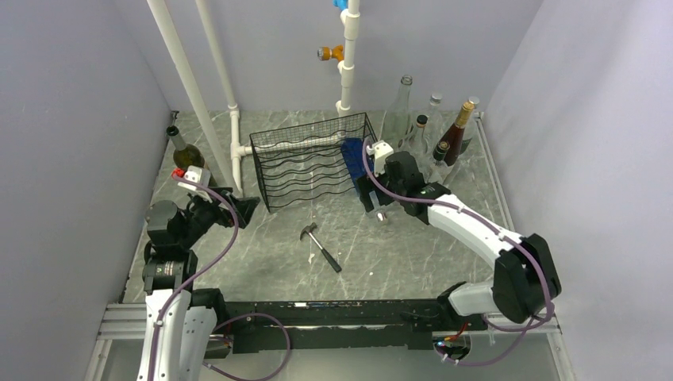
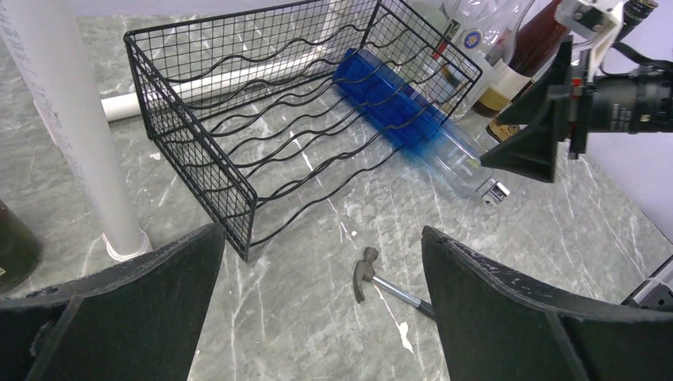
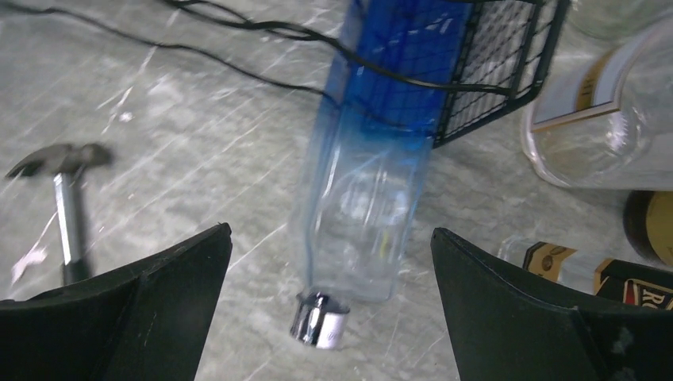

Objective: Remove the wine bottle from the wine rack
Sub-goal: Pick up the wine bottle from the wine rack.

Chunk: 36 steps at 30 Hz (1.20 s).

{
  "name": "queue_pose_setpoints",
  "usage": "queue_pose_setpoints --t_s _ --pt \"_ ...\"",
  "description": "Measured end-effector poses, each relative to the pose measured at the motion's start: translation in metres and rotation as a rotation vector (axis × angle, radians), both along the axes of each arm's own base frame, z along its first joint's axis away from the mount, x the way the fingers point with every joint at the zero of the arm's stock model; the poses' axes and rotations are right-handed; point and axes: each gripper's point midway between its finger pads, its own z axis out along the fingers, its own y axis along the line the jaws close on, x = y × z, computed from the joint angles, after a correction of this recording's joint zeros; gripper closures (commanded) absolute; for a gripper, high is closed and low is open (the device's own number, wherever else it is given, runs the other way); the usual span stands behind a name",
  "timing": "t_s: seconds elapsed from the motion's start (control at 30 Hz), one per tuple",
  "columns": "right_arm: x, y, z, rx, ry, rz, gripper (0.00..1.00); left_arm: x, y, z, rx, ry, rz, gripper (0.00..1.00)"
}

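Barely started tbh: the wine bottle [image 3: 361, 190] was seen ungrabbed in the wine rack [image 2: 190, 151], right gripper [image 3: 331, 232] and left gripper [image 2: 321, 232] wide open.

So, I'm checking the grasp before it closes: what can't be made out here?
- Right wrist: the blue-tinted clear bottle, far end cut off by the top edge.
- Right wrist: the metal-headed hammer, blurred, handle end behind a black finger.
- Left wrist: the dark glass bottle, mostly cropped by the left edge.
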Motion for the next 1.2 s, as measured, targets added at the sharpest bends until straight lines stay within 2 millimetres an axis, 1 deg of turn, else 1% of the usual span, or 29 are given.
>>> queue_pose_setpoints --t_s 0.07,0.23,0.43,0.53,0.67,0.9,1.03,1.2 --pt "0.011 -0.003 -0.007 -0.012 -0.007 -0.055 0.0 0.0 0.0 0.0 0.0 0.0 0.001 0.0" --pt "0.025 -0.005 -0.021 -0.024 -0.009 -0.119 0.0 0.0 0.001 0.0 -0.002 -0.001 0.0 0.0" --pt "0.032 -0.004 -0.045 -0.039 0.033 -0.152 0.01 0.0 0.003 0.001 -0.009 0.0 0.003 0.0" --pt "0.034 -0.004 -0.053 -0.041 0.046 -0.16 0.02 0.0 0.004 0.002 -0.017 0.0 0.005 0.0" --pt "0.038 -0.002 -0.058 -0.035 0.046 -0.169 0.05 0.0 0.004 0.002 -0.021 0.001 0.006 0.0" --pt "0.043 0.003 -0.06 -0.006 0.034 -0.177 0.09 -0.001 0.003 0.003 -0.024 -0.001 0.0 0.0" --pt "0.043 0.004 -0.07 0.006 0.049 -0.183 0.14 0.0 0.004 0.005 -0.024 -0.007 0.002 0.01" --pt "0.043 0.002 -0.078 0.014 0.071 -0.194 0.22 0.0 0.005 0.005 -0.024 -0.009 0.006 0.01"
